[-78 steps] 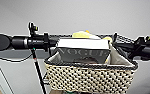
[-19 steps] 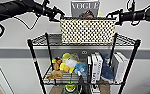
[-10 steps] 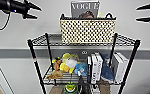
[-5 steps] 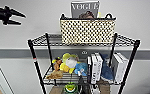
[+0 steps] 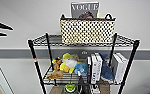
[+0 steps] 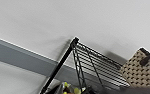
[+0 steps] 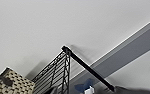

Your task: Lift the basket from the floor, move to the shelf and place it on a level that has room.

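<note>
The basket (image 5: pixel 87 32) sits upright on the top level (image 5: pixel 48 40) of the shelf (image 5: pixel 34 60), about centred btwn the posts & set toward the wall side. Its cream checkered weave faces the head cam, dark rim on top, a small black loop handle at each end. A magazine (image 5: pixel 85 9) w/ big white letters stands up out of the basket, leaning at the wall (image 5: pixel 28 17) behind. Bare wire grid shows on both sides of the basket.

Next level down: plush toys (image 5: pixel 68 65) bunched on the left half, white books (image 5: pixel 95 68) standing upright on the right half, something blue btwn the books. Lower still, a green-yellow item (image 5: pixel 70 87) is partly cut off, can't tell what it is.

Left gripper (image 5: pixel 2 28) shows at the left edge of the head view as two dark prongs pointing toward the shelf, w/ a gap btwn them – spread apart, holding nothing, well clear of the basket & the shelf. Right gripper: open.

Left wrist view: a shelf post tip & the top wire grid, w/ one corner of the basket (image 6: pixel 141 68) & a handle sitting on the grid. Right wrist view: the other post tip, the grid, the opp. basket (image 7: pixel 12 81) corner w/ its handle. A grey band (image 5: pixel 11 53) runs across the wall behind the shelf.
</note>
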